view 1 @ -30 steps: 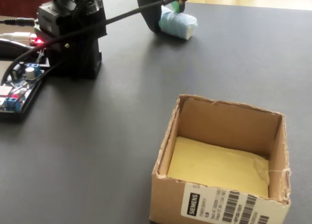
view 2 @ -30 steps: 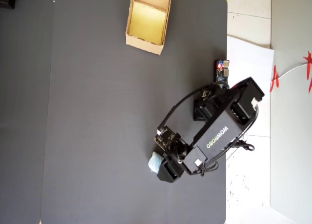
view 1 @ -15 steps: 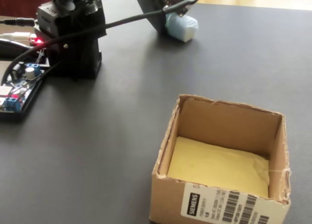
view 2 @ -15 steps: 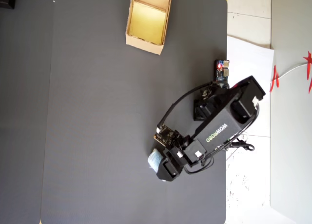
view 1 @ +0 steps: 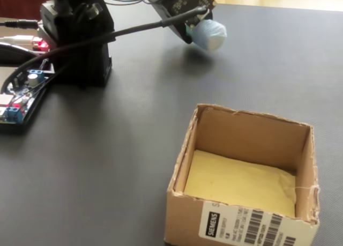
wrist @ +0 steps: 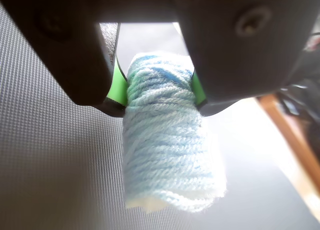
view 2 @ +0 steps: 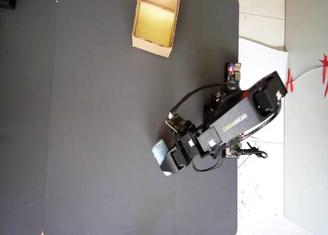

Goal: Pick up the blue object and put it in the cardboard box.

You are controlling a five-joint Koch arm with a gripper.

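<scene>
The blue object (wrist: 167,145) is a pale blue-and-white wound yarn lump. It is clamped between the green pads (wrist: 118,84) of my gripper (wrist: 157,89), which is shut on it, and most of it sticks out past the jaws. In the fixed view the blue object (view 1: 209,34) hangs just above the dark mat at the far end, under the gripper (view 1: 194,27). From overhead the blue object (view 2: 160,152) shows at the gripper's (view 2: 166,161) left tip. The cardboard box (view 1: 300,149) stands open and empty with a yellowish floor, near the front right in the fixed view and at the top edge (view 2: 154,44) overhead.
A dark grey mat (view 2: 102,117) covers the table. The arm's black base (view 1: 80,37) and circuit boards with cables (view 1: 21,96) sit at the left of the fixed view. White paper (view 2: 261,56) lies off the mat's right edge overhead.
</scene>
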